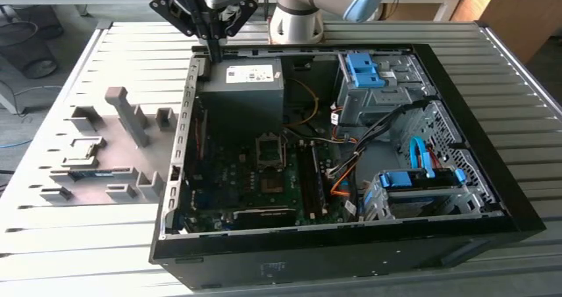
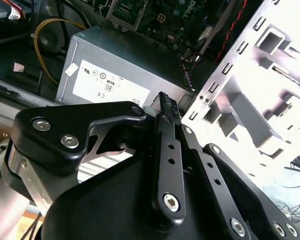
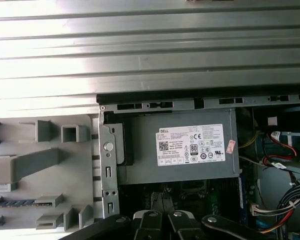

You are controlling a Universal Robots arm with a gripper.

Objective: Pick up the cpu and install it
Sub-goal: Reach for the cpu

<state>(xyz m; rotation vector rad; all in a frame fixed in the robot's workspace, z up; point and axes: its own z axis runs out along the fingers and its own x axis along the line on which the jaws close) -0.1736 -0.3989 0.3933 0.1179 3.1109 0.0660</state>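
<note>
I have the gripper (image 1: 212,50) hanging over the far corner of the open computer case (image 1: 351,254), on the exterior view's left. It sits just above the grey power supply (image 1: 243,86). In the second wrist view its black fingertips (image 2: 163,102) are pressed together with no gap I can see, so I read it as clenched. I cannot make out anything pinched between them.

Nearer in the case, the motherboard (image 1: 255,185) lies flat, with the black socket (image 1: 270,151) and its metal frame about midway along it. To the exterior view's left of the case, a grey fixture tray (image 1: 118,135) rests on the slatted table (image 1: 131,53). A blue-green memory stick (image 1: 91,174) lies in one of its slots.

I cannot tell where the cpu is. It may be on that tray or elsewhere.
</note>
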